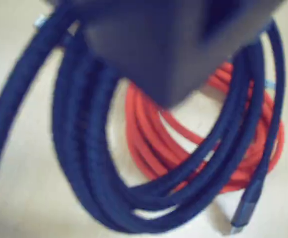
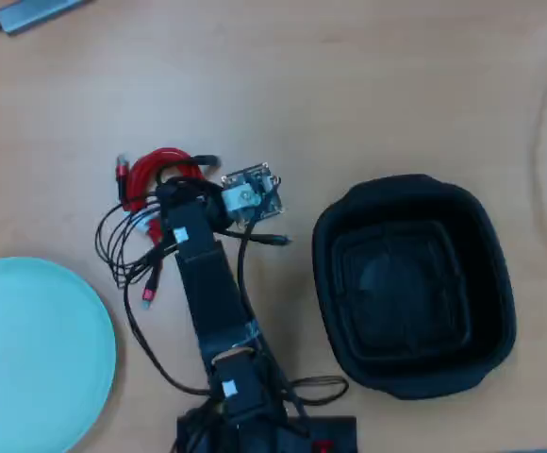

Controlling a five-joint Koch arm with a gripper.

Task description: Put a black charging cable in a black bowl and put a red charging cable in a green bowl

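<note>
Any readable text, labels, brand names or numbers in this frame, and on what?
None can be read.
White stickers on the arm: too small to tell whether they carry print.
Circuit board by the wrist: markings too small.
Black charging cable, red charging cable, black bowl, green bowl: no print visible.

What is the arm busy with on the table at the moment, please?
The arm is over the red cable, its claw holding the black cable up above it. The black bowl and green bowl are both empty.
</note>
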